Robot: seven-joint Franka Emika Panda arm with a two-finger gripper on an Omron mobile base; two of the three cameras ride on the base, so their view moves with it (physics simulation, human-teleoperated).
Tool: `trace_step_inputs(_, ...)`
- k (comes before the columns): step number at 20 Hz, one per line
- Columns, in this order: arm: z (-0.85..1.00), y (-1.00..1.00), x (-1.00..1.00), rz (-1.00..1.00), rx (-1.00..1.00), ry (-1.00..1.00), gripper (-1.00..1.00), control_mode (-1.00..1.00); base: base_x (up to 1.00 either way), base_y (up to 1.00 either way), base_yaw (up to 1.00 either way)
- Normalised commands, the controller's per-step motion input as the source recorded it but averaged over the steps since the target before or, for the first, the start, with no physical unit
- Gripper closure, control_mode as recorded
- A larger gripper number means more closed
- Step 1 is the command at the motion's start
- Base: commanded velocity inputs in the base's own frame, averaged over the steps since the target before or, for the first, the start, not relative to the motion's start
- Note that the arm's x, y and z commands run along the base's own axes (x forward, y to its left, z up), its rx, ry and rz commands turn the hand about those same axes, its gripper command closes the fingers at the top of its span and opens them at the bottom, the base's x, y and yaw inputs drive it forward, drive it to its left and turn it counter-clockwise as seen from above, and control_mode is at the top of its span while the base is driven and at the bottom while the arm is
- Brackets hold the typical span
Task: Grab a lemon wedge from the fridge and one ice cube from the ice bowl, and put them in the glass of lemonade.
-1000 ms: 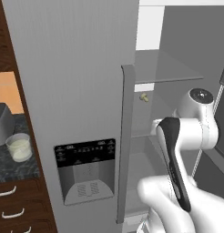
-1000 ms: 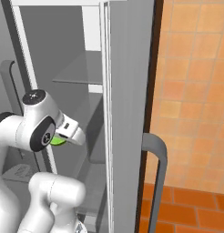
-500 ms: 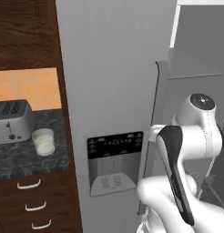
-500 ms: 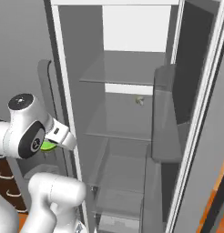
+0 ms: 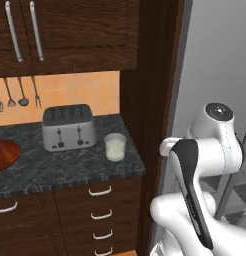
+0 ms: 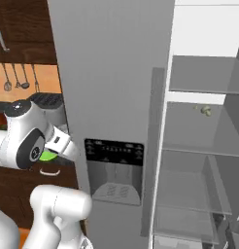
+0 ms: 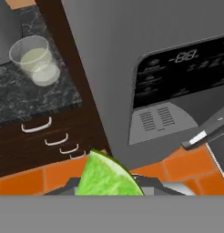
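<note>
Fridge first: one tall silver-grey two-door fridge (image 6: 111, 87), right door open, dark dispenser panel (image 7: 177, 68) with a lit readout showing -88. Then one silver four-slot toaster (image 5: 68, 127) on the dark marble counter (image 5: 60, 167), beside one clear tumbler of pale lemonade (image 5: 115, 147). One reddish-brown wooden bowl (image 5: 2, 154) pokes in at the left edge. Gripper (image 7: 109, 189) is clamped on a bright green citrus wedge (image 7: 107, 177). A tiny olive lump (image 6: 206, 110) sits on a fridge shelf.
</note>
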Motion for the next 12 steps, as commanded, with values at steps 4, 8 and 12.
trace_step_inputs(4, 0.00, 0.00, 0.00, 0.00, 0.00, 0.00, 1.00, 1.00, 0.17, 1.00, -0.13)
trace_step_inputs(8, 0.00, 0.00, 0.00, 0.00, 0.00, 0.00, 1.00, 1.00, 0.44, 0.52, -0.12)
trace_step_inputs(12, 0.00, 0.00, 0.00, 0.00, 0.00, 0.00, 1.00, 1.00, 0.52, 0.03, -0.14)
